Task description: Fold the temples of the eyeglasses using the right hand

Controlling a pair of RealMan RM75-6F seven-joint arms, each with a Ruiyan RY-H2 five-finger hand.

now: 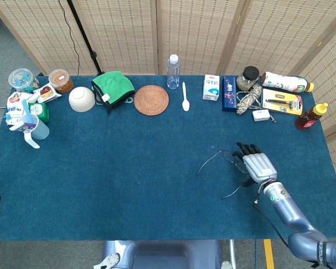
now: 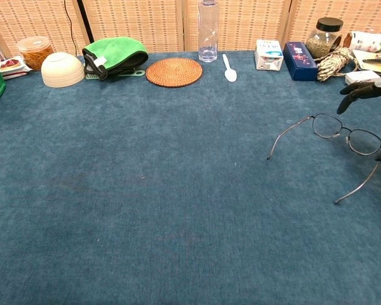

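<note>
Your glasses (image 2: 340,135) lie on the bench's (image 2: 146,210) right side, both temples open. The right hand (image 1: 259,167) hovers at their right end, fingers (image 2: 352,92) spread, holding nothing. Thin wire: light, springy, easily bent, so push each temple near its hinge. Far right, a jar (image 1: 248,77) holds something dark.

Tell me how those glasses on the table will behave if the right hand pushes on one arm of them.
The glasses look thin and wiry, so probably light and likely to slide on the cloth rather than fold unless steadied. Both arms are spread open. The right hand is beside them; the frame may bend under a hard press.
</note>
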